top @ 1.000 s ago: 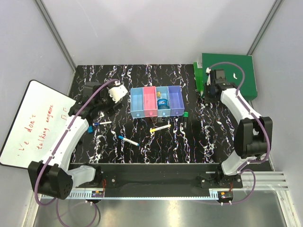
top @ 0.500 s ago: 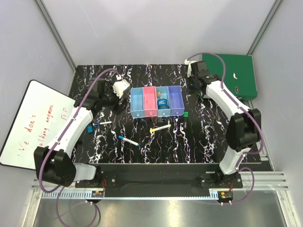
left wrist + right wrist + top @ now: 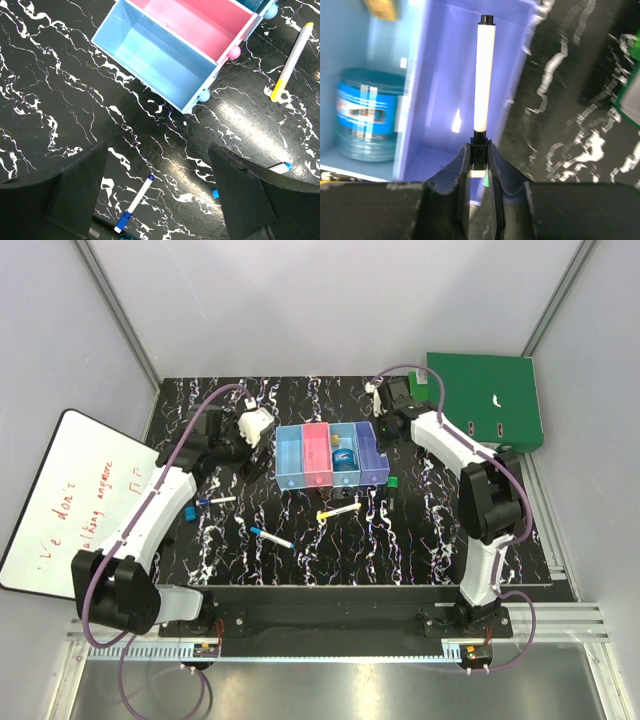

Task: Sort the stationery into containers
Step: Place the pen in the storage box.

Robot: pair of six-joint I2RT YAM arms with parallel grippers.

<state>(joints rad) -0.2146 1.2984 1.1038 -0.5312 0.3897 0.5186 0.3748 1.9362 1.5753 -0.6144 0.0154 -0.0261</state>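
The four joined bins (image 3: 291, 483) stand mid-table: light blue, pink, light blue, purple. My right gripper (image 3: 479, 150) is shut on a small white stick with black ends (image 3: 485, 75) and holds it over the purple bin (image 3: 440, 100); it also shows in the top view (image 3: 384, 423). The round blue object (image 3: 367, 112) and the black-gold piece (image 3: 382, 7) lie in the third bin. My left gripper (image 3: 157, 165) is open and empty above the table left of the bins (image 3: 155, 60). A small blue-capped marker (image 3: 135, 202) lies below it. The yellow-and-white pen (image 3: 338, 510), a blue-capped marker (image 3: 272, 538) and the green-capped marker (image 3: 393, 490) lie in front of the bins.
A big green folder (image 3: 490, 400) lies at the back right. A whiteboard with red writing (image 3: 70, 500) lies at the left edge. A small blue piece (image 3: 188, 511) lies near the left arm. Grey walls close in the table on three sides.
My right arm has swung left from the green folder to above the purple bin, carrying the white stick. My left gripper shifted slightly towards the bins early on, then stayed still.
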